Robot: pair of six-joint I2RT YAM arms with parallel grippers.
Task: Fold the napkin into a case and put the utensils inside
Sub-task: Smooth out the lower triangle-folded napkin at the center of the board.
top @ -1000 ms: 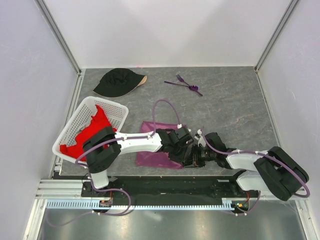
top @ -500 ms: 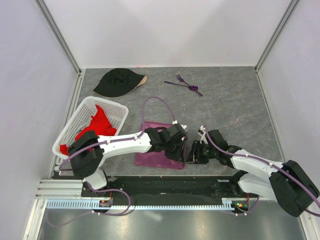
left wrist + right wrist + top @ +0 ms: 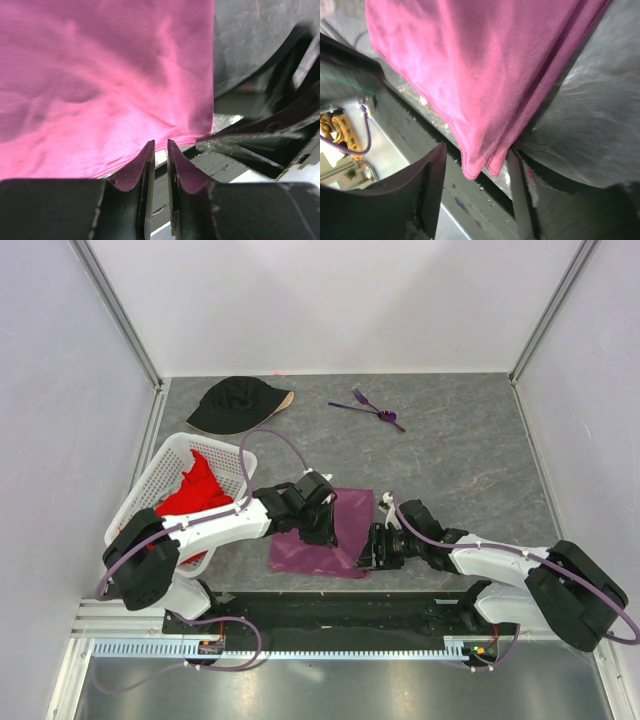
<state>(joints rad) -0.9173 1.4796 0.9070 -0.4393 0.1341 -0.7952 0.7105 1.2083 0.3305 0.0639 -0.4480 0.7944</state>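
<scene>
So the right arm just let go. A second ago the two sets of fingers were bunched low over the near right part of the napkin [image 3: 340, 540]. Now the left fingers [image 3: 149, 152] have swung back over its left half, only a sliver apart with nothing between them. The right fingers [image 3: 378, 548] are spread wide either side of its near right corner, not pinching it. The cloth lies flat on the surface [image 3: 460, 440] by the near edge, and the right wrist view shows two layers at that corner, so I reckon a fold just got laid down. More folding to go, I'd guess. The utensils [image 3: 368, 408] sit untouched, close together at the far side.
</scene>
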